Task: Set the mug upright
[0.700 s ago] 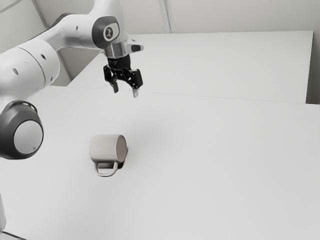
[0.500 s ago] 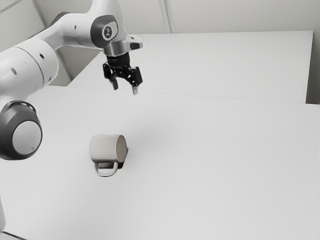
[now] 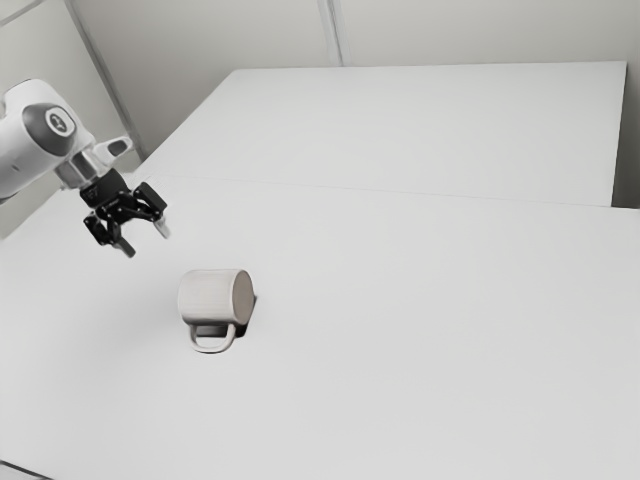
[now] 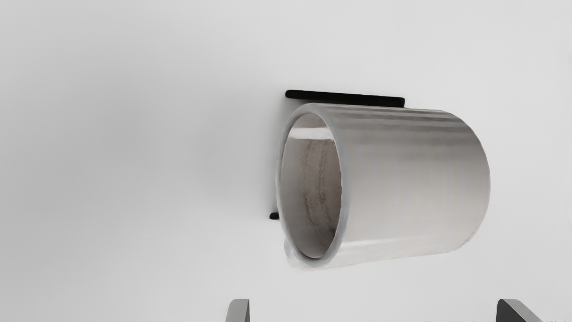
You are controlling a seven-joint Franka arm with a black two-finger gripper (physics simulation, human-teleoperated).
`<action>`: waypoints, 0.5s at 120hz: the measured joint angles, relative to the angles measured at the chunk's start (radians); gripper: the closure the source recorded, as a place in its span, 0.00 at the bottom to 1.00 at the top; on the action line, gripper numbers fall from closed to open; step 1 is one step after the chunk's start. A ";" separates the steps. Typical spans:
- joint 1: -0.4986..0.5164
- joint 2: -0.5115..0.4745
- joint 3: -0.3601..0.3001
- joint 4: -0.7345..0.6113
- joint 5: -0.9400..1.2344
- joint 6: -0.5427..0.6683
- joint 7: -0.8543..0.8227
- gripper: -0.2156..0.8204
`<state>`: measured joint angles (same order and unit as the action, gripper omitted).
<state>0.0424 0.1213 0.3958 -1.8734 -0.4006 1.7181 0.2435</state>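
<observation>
Now, approach the mug [image 3: 212,298] with care: lying on its side on the table [image 3: 450,350], lower than the fingers [image 4: 239,311] and apart from both tips. See the gripper [image 3: 146,241] standing open and empty, one finger towards the mouth [image 4: 313,188] side, the other towards the closed end [image 3: 184,298]. Better not to close end to end like that; probably best to turn the hand about a quarter first, for a squeeze across the round wall [image 4: 411,179]. Come down with the tips astride the wall, clear of the handle [image 3: 231,336], and beware of nudging the mug into a roll. Close gently, lift just enough for clearance, tip the mouth skyward, then lower the closed end flat before letting go. Expect smooth, slippery sides and a possible twist between the fingers during the tipping.

Hard to make out: the dark strip [image 4: 346,97] beside the wall, maybe shadow, and the pale patch [image 4: 292,261] under the rim, nearer the fingers. Hidden from the fingers' side: the underside against the table. Impossible to tell from here: any contact between handle and table.
</observation>
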 joint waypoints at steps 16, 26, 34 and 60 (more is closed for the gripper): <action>0.026 -0.002 0.053 -0.088 -0.144 0.015 0.099 0.21; 0.044 0.000 0.061 -0.125 -0.217 0.021 0.165 0.21; 0.052 0.004 0.073 -0.155 -0.272 0.024 0.220 0.21; 0.081 0.043 0.084 -0.208 -0.452 0.027 0.405 0.21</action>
<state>0.1236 0.1643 0.4799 -2.0818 -0.8529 1.7454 0.6485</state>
